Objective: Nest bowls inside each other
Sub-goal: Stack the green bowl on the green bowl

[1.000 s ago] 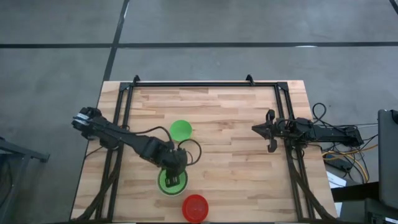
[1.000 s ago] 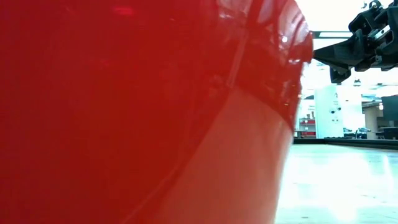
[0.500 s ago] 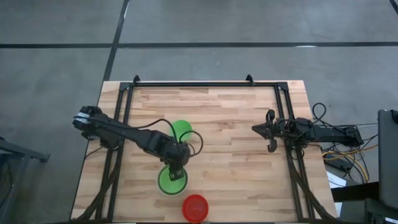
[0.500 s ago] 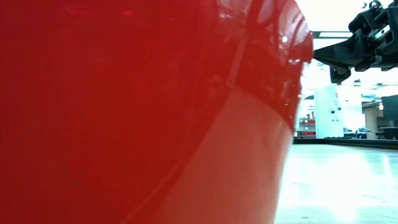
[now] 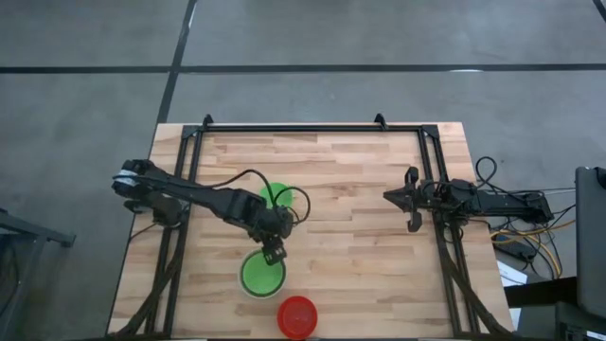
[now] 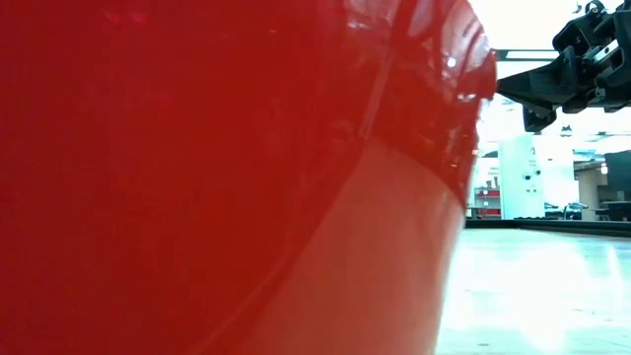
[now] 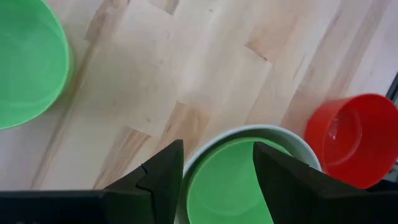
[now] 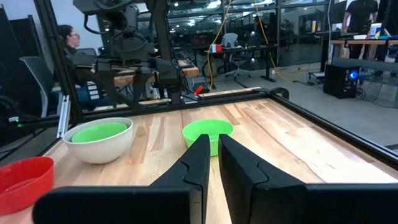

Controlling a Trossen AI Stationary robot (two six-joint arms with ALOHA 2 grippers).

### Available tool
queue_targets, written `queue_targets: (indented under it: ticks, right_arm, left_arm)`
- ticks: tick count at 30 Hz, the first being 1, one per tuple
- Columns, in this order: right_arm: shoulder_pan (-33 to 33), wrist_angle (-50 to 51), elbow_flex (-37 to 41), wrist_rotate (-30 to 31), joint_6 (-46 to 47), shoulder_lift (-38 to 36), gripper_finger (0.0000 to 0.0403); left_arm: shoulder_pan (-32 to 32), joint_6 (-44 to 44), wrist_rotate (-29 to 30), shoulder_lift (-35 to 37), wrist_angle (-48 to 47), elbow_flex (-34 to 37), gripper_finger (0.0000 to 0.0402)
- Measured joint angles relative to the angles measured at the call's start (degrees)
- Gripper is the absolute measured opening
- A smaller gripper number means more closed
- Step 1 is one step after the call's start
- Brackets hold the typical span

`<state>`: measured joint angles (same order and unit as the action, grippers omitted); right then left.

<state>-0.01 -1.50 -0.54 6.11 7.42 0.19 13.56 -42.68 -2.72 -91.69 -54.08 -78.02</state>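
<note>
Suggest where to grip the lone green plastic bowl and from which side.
Take the lone green plastic bowl by its thin rim, one finger inside and one outside, coming from above. It sits upright and open, apart from the white bowl. The left hand hovers open close by.

The high view looks straight down on the whole light wooden slatted table (image 5: 360,189). The low view sits at tabletop height, pressed against the round red plastic bowl (image 6: 217,177). Each of the 2 wrist views looks out past its own dark fingers; both share the green bowl nested in a white bowl (image 8: 99,138).
</note>
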Motion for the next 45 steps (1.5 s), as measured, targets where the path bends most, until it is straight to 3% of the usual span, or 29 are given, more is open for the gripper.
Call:
queue_targets:
  ticks: [18, 45]
  right_arm:
    - [0.0, 0.0, 0.0, 0.0, 0.0, 0.0, 0.0034]
    - [0.0, 0.0, 0.0, 0.0, 0.0, 0.0, 0.0034]
  left_arm:
    - [-4.3, -3.9, -0.5, 0.0, 0.0, 0.0, 0.0197]
    - [-11.1, 5.5, -0.3, 0.0, 0.0, 0.5, 0.0197]
